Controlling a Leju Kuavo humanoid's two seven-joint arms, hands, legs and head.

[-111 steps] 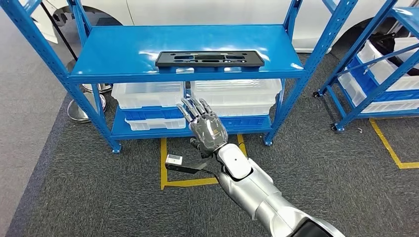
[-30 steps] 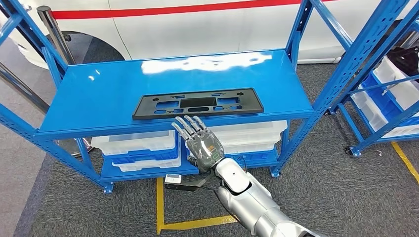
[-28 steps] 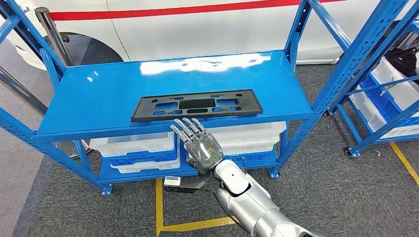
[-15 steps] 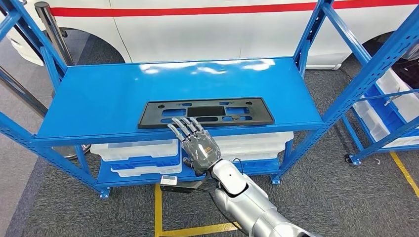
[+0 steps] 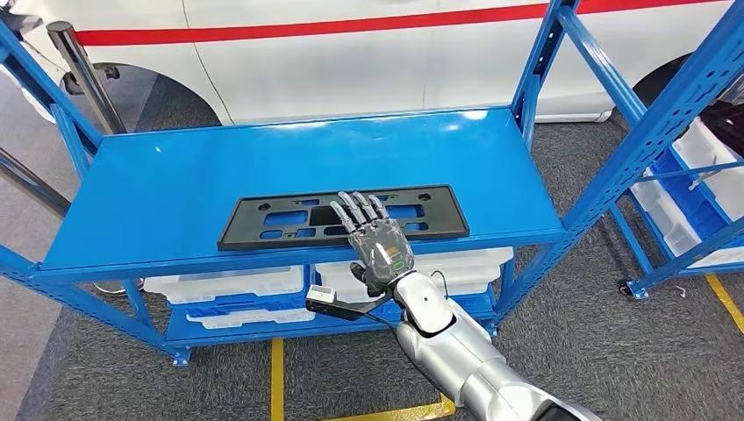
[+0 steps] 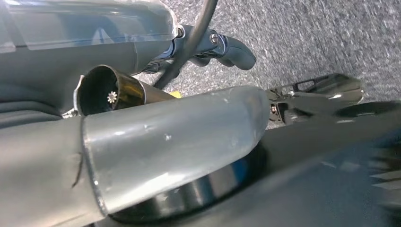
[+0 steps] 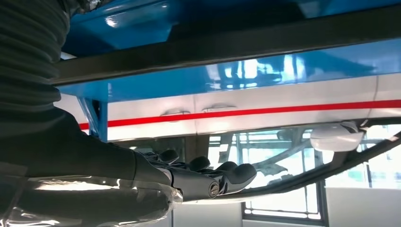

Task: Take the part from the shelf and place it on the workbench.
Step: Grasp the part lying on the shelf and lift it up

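Reach step: right hand, fingers spread and empty, hovers over the black part on the blue shelf, so next it needs to close on the near edge.

Beyond the robot hand you see a white vehicle with a red stripe. Below the robot hand, clear plastic bins sit low. To its right stands a second blue rack on grey carpet with yellow floor tape.
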